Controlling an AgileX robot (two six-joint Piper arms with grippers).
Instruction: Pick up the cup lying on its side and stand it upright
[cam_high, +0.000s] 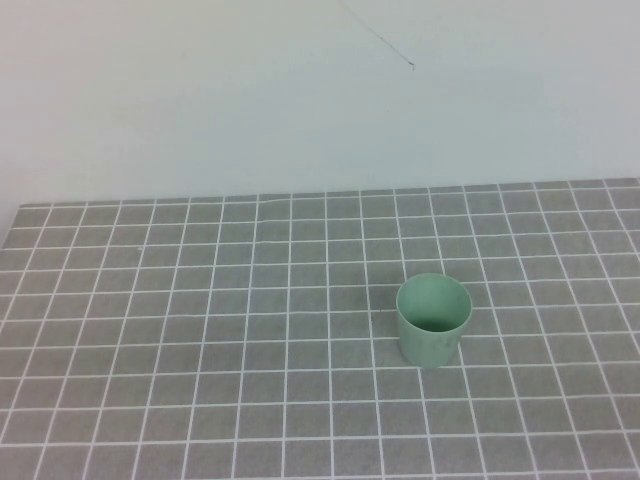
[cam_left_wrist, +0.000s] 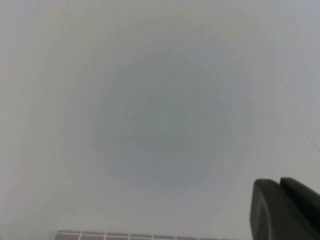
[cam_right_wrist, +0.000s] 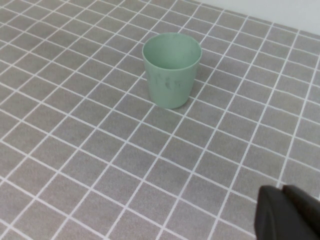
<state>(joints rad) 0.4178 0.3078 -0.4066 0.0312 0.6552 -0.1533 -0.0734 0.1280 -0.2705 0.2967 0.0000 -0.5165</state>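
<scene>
Left gripper (cam_left_wrist: 285, 210): only a dark fingertip edge shows in its own wrist view, jaws closed on nothing. It faces a blank pale wall (cam_left_wrist: 150, 100), with a thin strip of tiled table far beneath. No cup anywhere near it; it is absent from the high view, so likely off to the side, and still moving.

Right gripper (cam_right_wrist: 290, 215): likewise a dark tip at the edge of its wrist view, jaws closed, holding nothing. It hangs above the grey gridded table (cam_right_wrist: 75, 175), with the cup (cam_right_wrist: 172, 67) well ahead of it and apart, several tiles of bare surface between.

Cup: pale mint green, no handle. It stands upright, mouth up, base on the tiles, not on its side as the task words it. Judging from this, the task looks done already.

Handling, as a judgement: light, stiff plastic, matte so not very slippery, not fragile. Empty inside as far as can be seen. Best hold would be across the rim or one wall pinched inside and out; the taper makes a low side grip apt to slide.

Count: one cup, two grippers, one table.
</scene>
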